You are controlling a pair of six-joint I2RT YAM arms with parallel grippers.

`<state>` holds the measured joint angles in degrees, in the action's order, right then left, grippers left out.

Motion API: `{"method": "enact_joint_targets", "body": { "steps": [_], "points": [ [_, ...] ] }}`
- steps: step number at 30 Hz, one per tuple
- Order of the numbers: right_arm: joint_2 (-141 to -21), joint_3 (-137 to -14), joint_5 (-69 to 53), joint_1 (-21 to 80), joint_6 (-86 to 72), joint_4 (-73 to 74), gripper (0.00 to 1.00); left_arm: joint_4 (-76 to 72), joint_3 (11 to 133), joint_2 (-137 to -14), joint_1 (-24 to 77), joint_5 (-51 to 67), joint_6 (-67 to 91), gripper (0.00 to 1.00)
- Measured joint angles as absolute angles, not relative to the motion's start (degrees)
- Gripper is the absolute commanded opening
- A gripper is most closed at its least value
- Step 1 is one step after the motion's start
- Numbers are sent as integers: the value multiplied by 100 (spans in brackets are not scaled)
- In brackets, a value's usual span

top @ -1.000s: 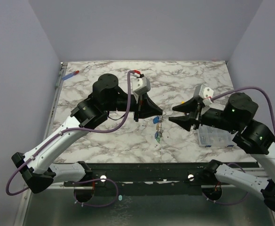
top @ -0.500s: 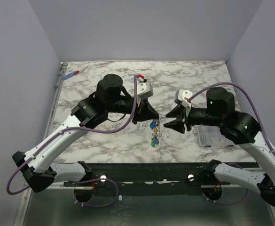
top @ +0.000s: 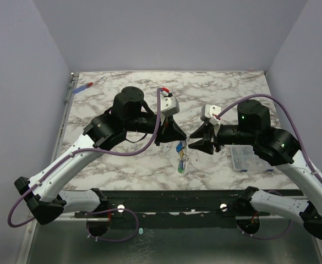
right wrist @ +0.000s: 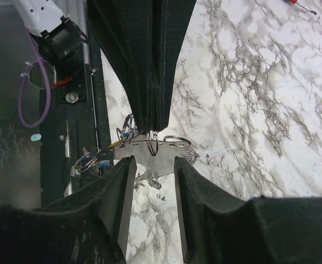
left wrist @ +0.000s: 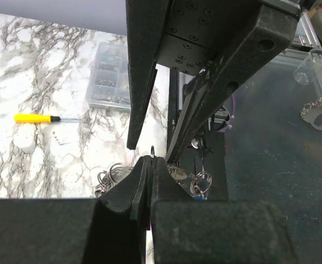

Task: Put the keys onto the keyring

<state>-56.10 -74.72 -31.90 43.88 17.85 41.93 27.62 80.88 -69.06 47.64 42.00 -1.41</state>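
My left gripper [top: 180, 136] is shut on the keyring [right wrist: 152, 144], a thin silver loop whose top pokes out above the closed pads in the left wrist view [left wrist: 151, 149]. The keys [top: 181, 159], with blue and green tags, hang from it above the marble table. In the right wrist view a flat silver plate [right wrist: 149, 159] and small rings with a blue tag [right wrist: 92, 160] dangle under the left fingers [right wrist: 149, 60]. My right gripper [top: 191, 141] is open and empty. Its jaws stand just to the right of the hanging plate without touching it [right wrist: 152, 168].
A clear plastic box [top: 246, 159] sits under the right arm at the table's right front. A yellow-handled screwdriver [left wrist: 37, 117] lies near it. A red-and-blue screwdriver [top: 83, 87] lies at the far left corner. The metal frame rail [top: 166, 201] runs along the near edge.
My right gripper has moved left, from beside the plastic box up to the hanging bunch, staying open. My left gripper shifted slightly left and down with the keyring still pinched.
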Motion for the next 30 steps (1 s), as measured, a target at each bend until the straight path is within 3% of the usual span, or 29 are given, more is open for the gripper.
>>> {"method": "enact_joint_targets", "body": {
  "steps": [18, 24, 30],
  "points": [
    [-5660, -7472, -3242, 4388, 1806, 3931, 27, 2764, 8088, -6965, 4766, 4307, -141, 0],
    [-5688, -7472, -3245, 4388, 1806, 3896, 19, 2766, 8088, -6967, 4764, 4309, -141, 0],
    [-5749, -7472, -3249, 4388, 1806, 3883, 1, 2805, 8088, -6967, 4764, 4313, -143, 0]
  ]
}}
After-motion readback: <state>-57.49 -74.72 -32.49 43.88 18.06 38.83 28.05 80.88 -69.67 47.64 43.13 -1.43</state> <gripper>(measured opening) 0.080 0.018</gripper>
